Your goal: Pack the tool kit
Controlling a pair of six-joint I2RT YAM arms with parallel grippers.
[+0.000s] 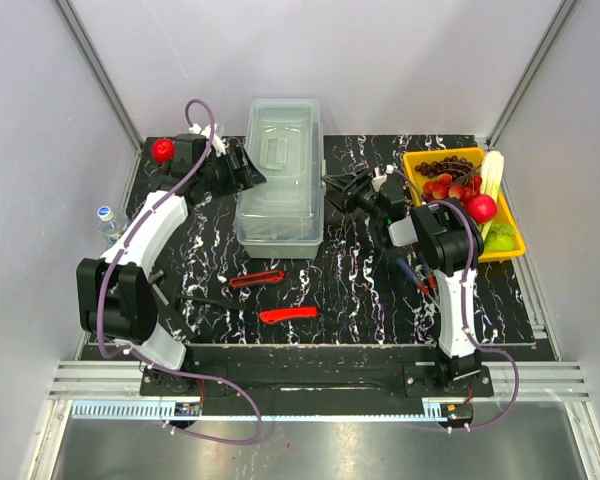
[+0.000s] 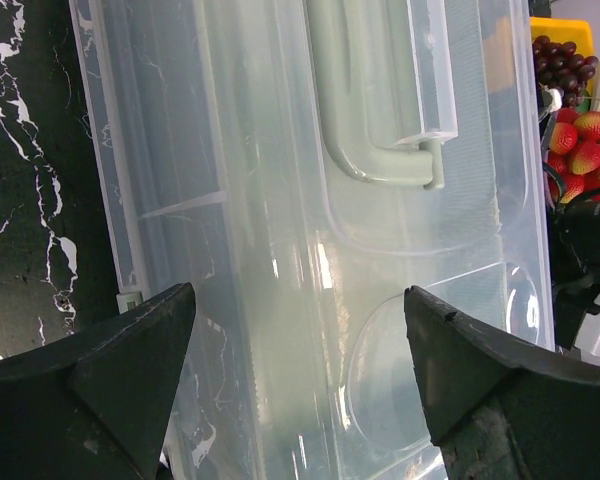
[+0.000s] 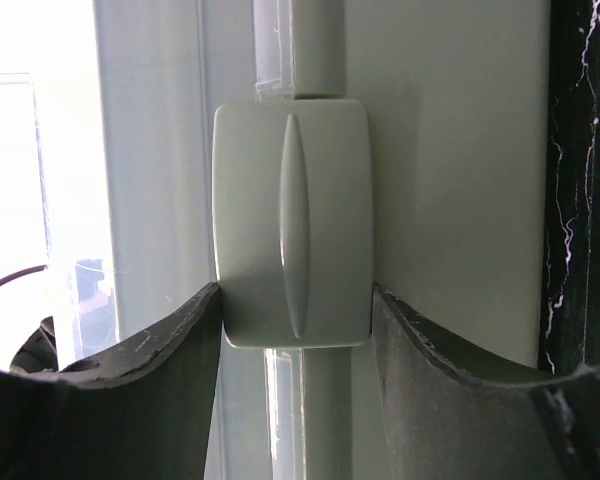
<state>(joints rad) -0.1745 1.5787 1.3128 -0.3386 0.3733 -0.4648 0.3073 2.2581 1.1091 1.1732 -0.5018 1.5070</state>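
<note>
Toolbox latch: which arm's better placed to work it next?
Right. The right fingers sit against both sides of the latch. The left fingers stand open on the other side of the toolbox, facing the lid handle, with no latch in that view.

A black table (image 1: 360,290) veined with white. A pale translucent toolbox (image 1: 280,180) sits far centre, with two red tools (image 1: 257,279) lying near centre. A yellow tray (image 1: 440,153) of fruit sits far right, and a red ball (image 1: 162,150) far left.
</note>
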